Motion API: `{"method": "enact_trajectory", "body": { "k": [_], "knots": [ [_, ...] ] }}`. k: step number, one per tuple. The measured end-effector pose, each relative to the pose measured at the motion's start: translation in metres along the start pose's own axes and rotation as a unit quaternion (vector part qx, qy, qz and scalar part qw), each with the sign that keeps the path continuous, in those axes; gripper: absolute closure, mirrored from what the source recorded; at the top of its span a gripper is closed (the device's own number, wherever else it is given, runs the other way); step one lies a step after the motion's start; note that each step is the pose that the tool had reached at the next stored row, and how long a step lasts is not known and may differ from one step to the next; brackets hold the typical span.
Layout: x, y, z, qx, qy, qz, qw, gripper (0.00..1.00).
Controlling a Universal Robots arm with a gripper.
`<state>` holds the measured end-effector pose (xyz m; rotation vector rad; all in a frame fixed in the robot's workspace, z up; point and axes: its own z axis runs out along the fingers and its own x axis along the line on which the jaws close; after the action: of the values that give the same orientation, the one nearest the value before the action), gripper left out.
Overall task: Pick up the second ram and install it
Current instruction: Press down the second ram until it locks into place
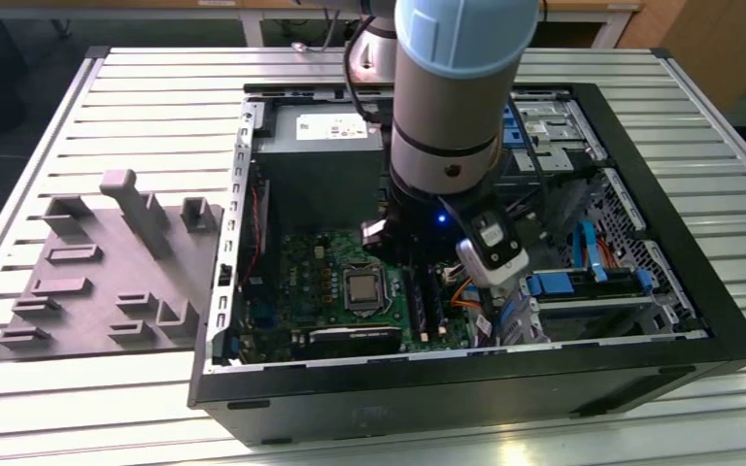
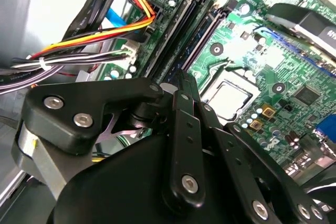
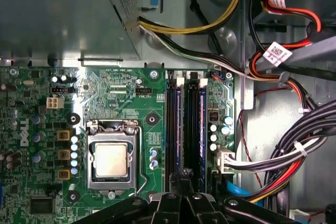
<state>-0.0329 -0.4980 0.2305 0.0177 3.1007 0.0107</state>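
Observation:
My gripper (image 3: 184, 178) hangs low inside the open computer case, right over one end of the long black memory slots (image 3: 186, 124) on the green motherboard (image 3: 115, 93). Its dark fingers (image 2: 181, 85) are drawn together, tips nearly on the slot row (image 2: 202, 35). The slots show as dark bars with blue edges, and I cannot tell the second ram apart from them, nor whether anything thin sits between the fingertips. In the exterior view the arm (image 1: 445, 146) reaches down into the case above the slots (image 1: 427, 303).
The metal processor socket (image 3: 111, 161) lies beside the slots. Bundles of black, red and yellow cables (image 3: 294, 150) crowd the other side. A grey fixture block (image 1: 101, 272) with upright posts stands on the slatted table at the exterior view's left. The case walls (image 1: 477, 388) enclose the work area.

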Motion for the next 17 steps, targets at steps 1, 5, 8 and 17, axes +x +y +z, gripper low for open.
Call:
{"method": "enact_trajectory", "body": {
  "k": [1,5,8,17],
  "knots": [
    [0.0000,-0.0006,0.0000,0.0000,0.0000,0.000,1.0000,0.89],
    [0.0000,-0.0034,0.0001,0.0000,0.0000,0.000,1.0000,0.89],
    [-0.0001,-0.0053,0.0001,0.0000,0.0000,0.000,1.0000,0.89],
    [-0.0001,-0.0121,0.0003,0.0000,0.0000,0.000,1.0000,0.89]
  ]
}}
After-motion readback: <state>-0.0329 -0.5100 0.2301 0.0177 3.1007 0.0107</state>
